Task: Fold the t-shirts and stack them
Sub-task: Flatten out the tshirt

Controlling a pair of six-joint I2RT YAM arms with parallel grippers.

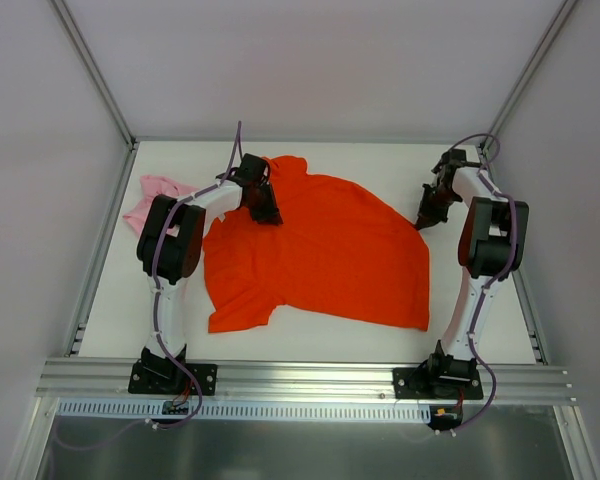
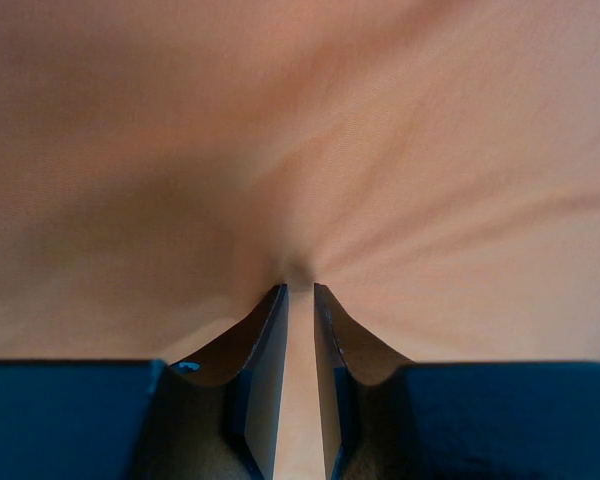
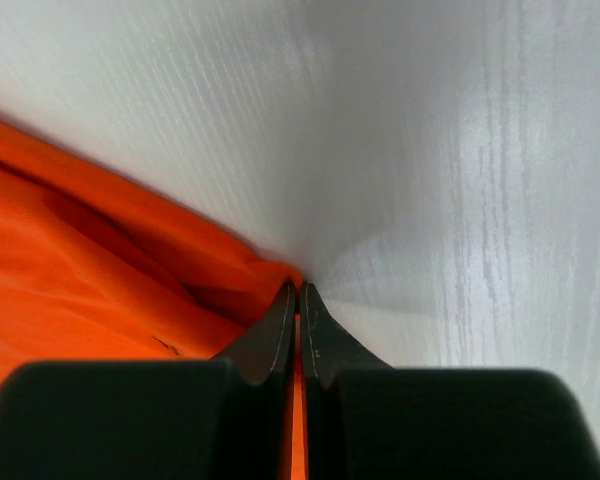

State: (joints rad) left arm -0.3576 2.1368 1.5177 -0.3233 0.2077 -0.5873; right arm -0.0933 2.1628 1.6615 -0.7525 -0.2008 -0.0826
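The orange-red t-shirt [image 1: 320, 250] lies spread across the middle of the white table [image 1: 380, 165]. The pale pink t-shirt [image 1: 145, 205] sits bunched at the back left, partly hidden behind my left arm. My left gripper [image 1: 267, 212] is down on the orange tee's upper left part. In the left wrist view its jaws stand narrowly apart [image 2: 300, 288] with cloth [image 2: 300, 130] between them and creases running to the tips. My right gripper [image 1: 423, 222] is at the tee's right corner, shut [image 3: 299, 287] on the orange edge [image 3: 80, 280], a strip of cloth showing between the fingers.
Pale walls enclose the table on three sides. A metal rail [image 1: 105, 250] runs along the left edge and a wider one [image 1: 300, 378] along the front by the arm bases. Bare tabletop [image 3: 460, 150] lies to the right of the right gripper.
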